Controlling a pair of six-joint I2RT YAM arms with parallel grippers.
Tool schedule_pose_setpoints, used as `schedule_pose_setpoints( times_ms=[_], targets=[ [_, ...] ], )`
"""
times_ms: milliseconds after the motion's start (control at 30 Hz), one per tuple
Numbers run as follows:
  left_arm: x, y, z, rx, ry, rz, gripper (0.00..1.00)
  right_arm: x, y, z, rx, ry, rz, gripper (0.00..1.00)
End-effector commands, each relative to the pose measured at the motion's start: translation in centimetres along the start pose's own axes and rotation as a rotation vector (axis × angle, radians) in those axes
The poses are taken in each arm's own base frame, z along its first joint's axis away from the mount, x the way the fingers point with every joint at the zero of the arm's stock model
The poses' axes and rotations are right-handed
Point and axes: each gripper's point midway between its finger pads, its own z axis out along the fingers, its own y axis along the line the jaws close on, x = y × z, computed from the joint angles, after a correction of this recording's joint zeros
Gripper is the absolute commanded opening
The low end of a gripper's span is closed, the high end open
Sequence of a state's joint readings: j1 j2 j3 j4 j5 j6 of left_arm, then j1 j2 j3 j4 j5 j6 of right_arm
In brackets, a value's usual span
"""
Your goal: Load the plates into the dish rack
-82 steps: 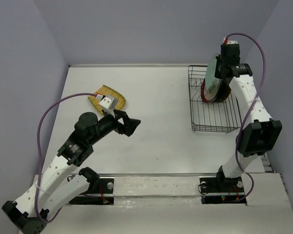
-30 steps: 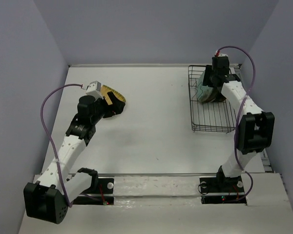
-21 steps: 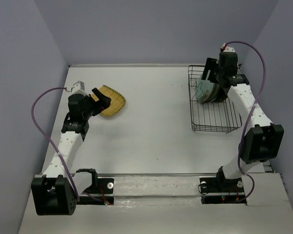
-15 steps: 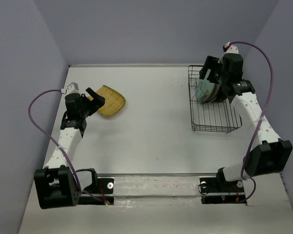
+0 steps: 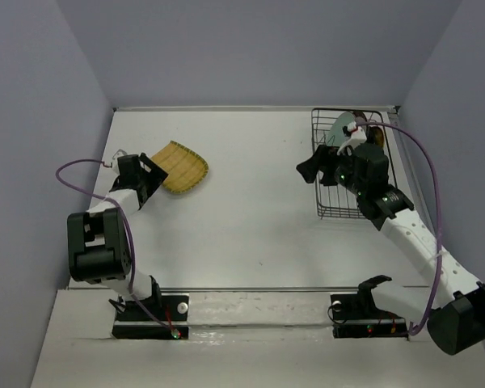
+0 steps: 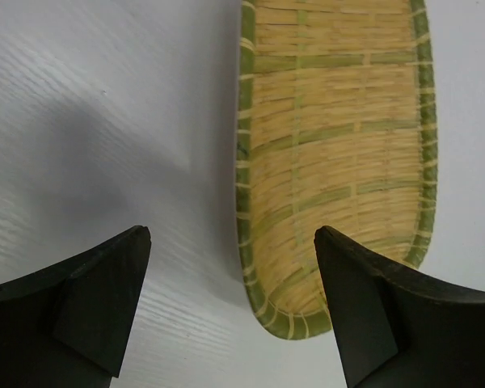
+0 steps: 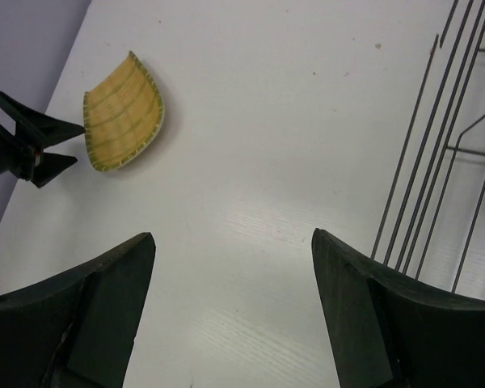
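Left fingers wide open, empty, end of yellow woven plate between them, flat on surface. Right fingers open, empty, beside dish rack. Few plates racked; yellow one pending.

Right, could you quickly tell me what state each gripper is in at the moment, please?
Left gripper: open, holding nothing, close to the yellow plate.
Right gripper: open, holding nothing.

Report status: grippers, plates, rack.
Left gripper open, facing yellow plate, no grip. Right gripper open, empty, beside dish rack. Pale green plate racked, far end. Nothing blocking between.
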State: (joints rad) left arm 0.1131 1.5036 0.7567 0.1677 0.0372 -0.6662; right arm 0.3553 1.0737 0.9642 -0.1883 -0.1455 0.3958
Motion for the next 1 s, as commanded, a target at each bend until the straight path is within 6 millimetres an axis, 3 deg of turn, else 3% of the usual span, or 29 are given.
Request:
schedule_pose_setpoints(
  times_ms=[0,133,167,200,233,267,333,467,667,767,967],
  targets=[
    [-4.3,0.2,0.8,-0.006,-0.126,-0.051,0.93,-0.1,2.6,-1.5,-0.139,-0.053,0.019,0.83],
    [-6.1,0.7,1.7,-0.028,-0.150,-0.037,0.93,1.5,3.7,-1.9,-0.200,-0.025,0.034,0.83],
    [-7.1,-0.1,1.9,-0.002,-0.168,-0.009,0.93,1.9,3.7,-1.8,-0.209,-0.016,0.037,0.83],
    [-6.7,-1.1,2.2,0.051,-0.129,0.012,0.93,2.5,4.0,-1.7,-0.219,-0.003,0.038,0.83],
    [-6.0,-0.9,3.2,0.048,-0.091,0.028,0.93,3.1,3.7,-1.4,-0.218,0.006,0.047,0.83],
    [-6.9,-1.7,3.7,0.063,-0.088,0.059,0.93,3.5,3.6,-1.3,-0.217,0.014,0.052,0.83],
    [-5.6,-1.0,5.0,0.034,-0.015,0.085,0.93,4.3,3.7,-0.6,-0.228,0.030,0.060,0.83],
    [-5.8,-1.4,5.8,0.062,-0.015,0.114,0.91,5.3,4.7,0.0,-0.261,0.055,0.066,0.83],
    [-4.6,-2.6,6.9,0.152,0.036,0.087,0.87,6.4,6.2,1.2,-0.296,0.090,0.075,0.83],
    [-4.4,-2.7,7.0,0.163,0.036,0.057,0.83,7.1,7.0,2.1,-0.309,0.114,0.077,0.83],
    [-3.7,-3.1,6.6,0.208,0.021,-0.031,0.66,8.6,9.7,3.5,-0.357,0.146,0.086,0.83]
  ],
)
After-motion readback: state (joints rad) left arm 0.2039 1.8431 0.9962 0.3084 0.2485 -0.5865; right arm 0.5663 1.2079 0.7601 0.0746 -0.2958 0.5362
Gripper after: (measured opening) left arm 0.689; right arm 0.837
